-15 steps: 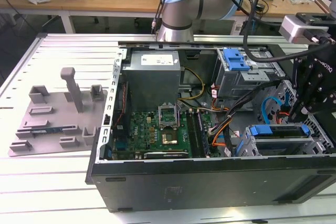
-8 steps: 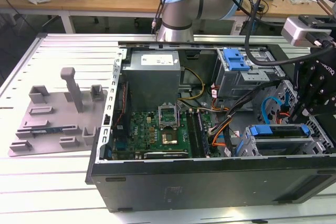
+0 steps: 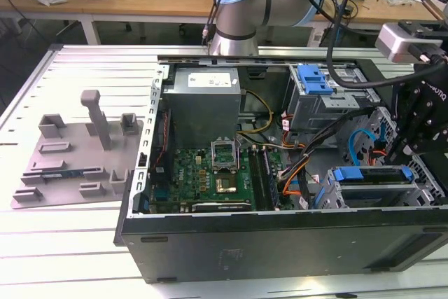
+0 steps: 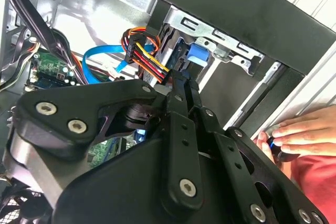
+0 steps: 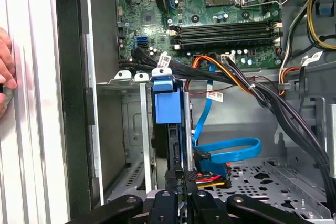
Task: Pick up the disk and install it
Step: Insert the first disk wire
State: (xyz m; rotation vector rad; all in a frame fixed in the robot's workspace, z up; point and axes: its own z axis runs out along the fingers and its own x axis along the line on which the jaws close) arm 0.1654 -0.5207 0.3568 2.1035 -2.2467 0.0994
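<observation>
**Disk in its cage slot, gripper closed at its edge**

Disk (image 5: 164,103) stands on edge in a slot of the metal drive cage (image 5: 134,80), at the front corner of the open computer case (image 3: 280,243) that lies on its side on the desk (image 3: 70,257). The blue carrier tab faces out of the cage, so the slot's walls appear to bear the disk rather than the arm. The gripper (image 5: 180,174) reaches in along the slot line. Its jaws are drawn together with the disk's near edge between their tips, which looks more like gripping than pressing.

The blue data cable (image 5: 231,148) loops just beside the cage. A red, yellow and black power plug (image 5: 210,178) sits close to the gripper's tips. Whether either is plugged into the disk is hidden.

In the second wrist view the gripper's black linkage covers most of the cage, so how deep the disk sits cannot be judged. At the case's outer wall a person's hand (image 4: 299,132) rests on a small dark object that is partly cut off.
</observation>
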